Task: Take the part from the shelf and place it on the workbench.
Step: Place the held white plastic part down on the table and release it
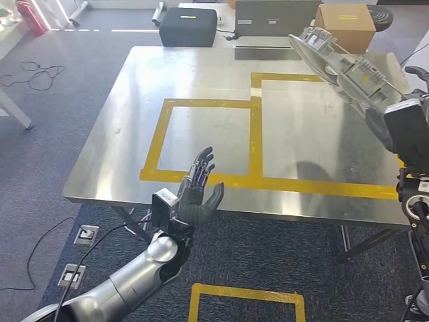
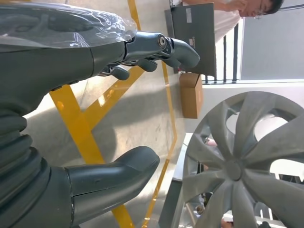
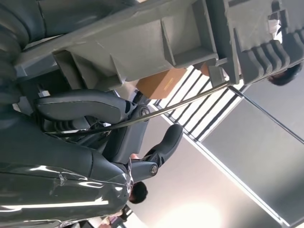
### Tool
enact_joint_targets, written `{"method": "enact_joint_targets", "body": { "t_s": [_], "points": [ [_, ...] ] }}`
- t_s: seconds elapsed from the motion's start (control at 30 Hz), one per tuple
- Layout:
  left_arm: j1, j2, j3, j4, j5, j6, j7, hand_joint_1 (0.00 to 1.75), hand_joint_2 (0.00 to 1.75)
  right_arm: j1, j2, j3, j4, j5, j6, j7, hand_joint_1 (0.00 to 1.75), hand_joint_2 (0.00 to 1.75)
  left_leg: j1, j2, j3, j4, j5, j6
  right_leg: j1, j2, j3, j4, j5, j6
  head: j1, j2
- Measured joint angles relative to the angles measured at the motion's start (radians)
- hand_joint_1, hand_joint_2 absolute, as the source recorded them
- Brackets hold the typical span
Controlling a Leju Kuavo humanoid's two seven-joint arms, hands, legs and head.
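At upper right of the head view, my right hand (image 1: 377, 124) grips the grey plastic spoked wheel cover (image 1: 344, 70), off the shelf, above the steel worktop (image 1: 212, 80); setting down remains. Left hand (image 1: 200, 191) fingers spread, holding nothing.

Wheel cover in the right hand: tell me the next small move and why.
Probably lower the right hand toward the steel workbench. It grips the grey wheel cover tilted in the air above the table's right side, over the yellow-taped area, not yet set down. The left hand is open at the near edge, holding nothing.
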Motion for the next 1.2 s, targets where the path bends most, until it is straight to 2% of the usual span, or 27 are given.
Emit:
{"method": "enact_joint_targets", "body": {
  "t_s": [0.2, 0.7, 1.2],
  "points": [
    [-0.007, -0.004, 0.0, 0.012, 0.001, -0.004, -0.016, 0.0, 1.75, -0.063, 0.034, 0.029, 0.134, 0.021, 0.003, -0.03, 1.75, 1.75, -0.002, 0.0, 0.0, 0.0, 0.001, 0.001, -0.003, 0.0, 0.0, 0.0, 0.001, 0.001, 0.0, 0.0],
    [-0.044, -0.035, -0.012, 0.064, 0.02, -0.025, -0.069, 0.0, 1.75, -0.191, 0.199, 0.153, 0.566, 0.136, -0.025, -0.065, 1.75, 1.75, -0.002, 0.0, 0.0, 0.001, 0.001, 0.002, -0.004, 0.0, 0.0, -0.001, 0.002, 0.002, 0.0, 0.0],
    [-0.045, -0.035, -0.013, 0.092, 0.034, -0.032, -0.073, 0.0, 1.75, -0.224, 0.262, 0.219, 0.74, 0.193, 0.013, -0.026, 1.75, 1.75, -0.002, 0.0, 0.003, 0.001, 0.002, 0.002, -0.004, 0.0, 0.003, -0.002, 0.003, 0.001, 0.0, 0.0]
  ]
}}
